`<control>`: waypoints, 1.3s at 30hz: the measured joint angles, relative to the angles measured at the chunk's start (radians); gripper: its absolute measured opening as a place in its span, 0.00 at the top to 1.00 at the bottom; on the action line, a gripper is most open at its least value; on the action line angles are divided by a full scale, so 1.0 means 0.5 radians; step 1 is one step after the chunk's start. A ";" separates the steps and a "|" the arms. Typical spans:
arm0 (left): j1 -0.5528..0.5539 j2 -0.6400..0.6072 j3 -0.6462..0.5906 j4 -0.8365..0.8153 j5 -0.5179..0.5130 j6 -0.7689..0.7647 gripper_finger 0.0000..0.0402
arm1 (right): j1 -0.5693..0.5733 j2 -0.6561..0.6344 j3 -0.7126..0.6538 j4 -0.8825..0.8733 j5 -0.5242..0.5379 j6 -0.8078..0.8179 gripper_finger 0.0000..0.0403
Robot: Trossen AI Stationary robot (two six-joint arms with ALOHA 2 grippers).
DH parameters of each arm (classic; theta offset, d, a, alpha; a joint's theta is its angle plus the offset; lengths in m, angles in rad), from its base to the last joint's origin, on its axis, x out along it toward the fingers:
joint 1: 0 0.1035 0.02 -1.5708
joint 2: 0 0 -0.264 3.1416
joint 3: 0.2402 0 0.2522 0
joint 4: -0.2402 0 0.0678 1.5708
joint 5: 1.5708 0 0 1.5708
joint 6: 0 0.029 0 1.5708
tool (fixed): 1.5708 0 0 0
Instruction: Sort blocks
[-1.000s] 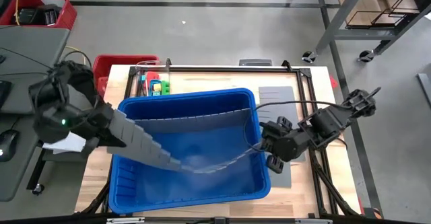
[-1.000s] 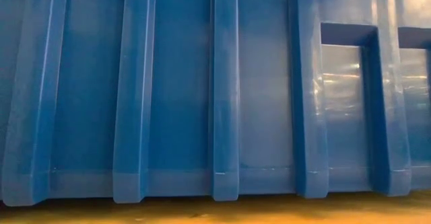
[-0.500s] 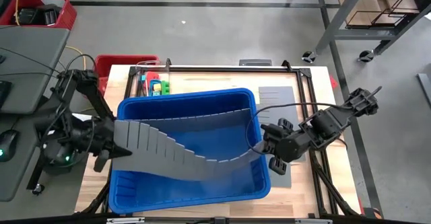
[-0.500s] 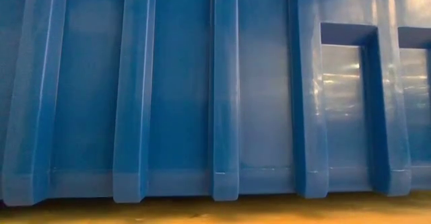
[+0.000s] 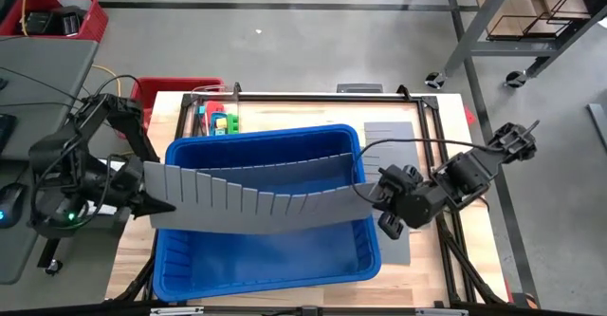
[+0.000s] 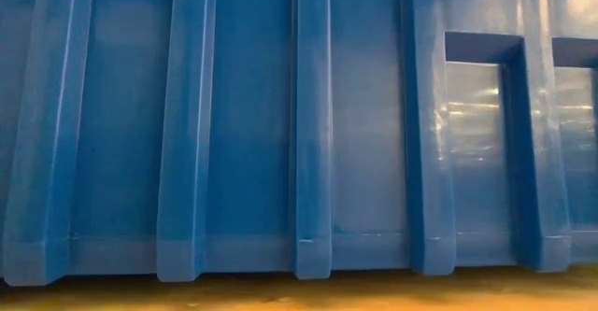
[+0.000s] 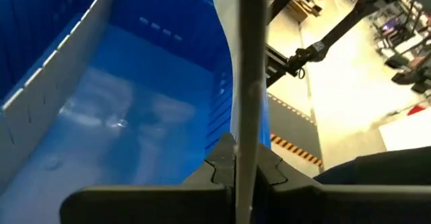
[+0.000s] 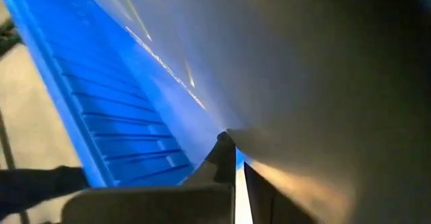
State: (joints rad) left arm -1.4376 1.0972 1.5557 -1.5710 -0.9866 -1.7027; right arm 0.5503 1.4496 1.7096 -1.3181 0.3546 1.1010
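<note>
A long grey slotted divider panel (image 5: 256, 202) spans the blue bin (image 5: 266, 259) from left to right, held above it between both grippers. My left gripper (image 5: 159, 204) is shut on its left end and my right gripper (image 5: 377, 200) on its right end. A second slotted divider (image 7: 54, 69) stands inside the bin along its far wall. Small coloured blocks (image 5: 223, 122) lie on the table beyond the bin's far left corner. The low view shows only the bin's wall (image 6: 299, 143). My left gripper pinches the panel's left end (image 7: 246, 143) between its two fingers, coming from the table's left and slanting down. The panel shows its broad face from above, running away from the fingers over the bin, lifted clear. My right gripper pinches the panel's right end (image 8: 236, 140) between its two fingers, coming from the table's right and slanting down. The panel runs off toward the left arm, slightly bowed, above the bin's right wall.
More grey panels (image 5: 389, 136) lie flat on the table to the right of the bin. A red crate (image 5: 175, 90) stands beyond the table's far left corner. The bin fills most of the table.
My left gripper has turned at the wrist. The panel, which sagged in a curve toward the bin's near side, now runs almost straight across the bin, with its face showing from above. My right gripper has kept its hold.
</note>
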 joint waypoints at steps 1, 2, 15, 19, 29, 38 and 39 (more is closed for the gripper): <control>0.000 -0.001 -0.009 0.004 -0.005 0.024 1.00 | 0.009 0.003 0.000 -0.001 0.017 0.043 1.00; 0.002 -0.001 -0.021 0.002 -0.010 0.046 1.00 | 0.015 0.004 0.000 -0.006 0.030 0.089 1.00; -0.028 0.023 -0.305 0.019 0.053 -0.235 1.00 | 0.121 0.096 -0.118 0.341 0.321 0.387 0.99; -0.015 0.017 -0.304 -0.023 0.136 -0.276 1.00 | 0.120 0.113 -0.227 0.564 0.368 0.379 0.99; 0.175 0.077 -0.327 0.012 0.121 -0.208 1.00 | 0.167 0.085 -0.280 0.371 0.332 0.446 1.00; 0.434 0.117 -0.386 0.015 0.146 -0.026 1.00 | 0.275 -0.078 -0.281 -0.067 0.402 0.686 1.00; 0.456 0.116 -0.387 0.009 0.154 0.021 1.00 | 0.291 -0.090 -0.281 -0.126 0.413 0.739 1.00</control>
State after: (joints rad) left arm -1.2098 1.1553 1.3623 -1.5665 -0.9095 -1.6923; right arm 0.6960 1.4043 1.5692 -1.3810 0.5610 1.4703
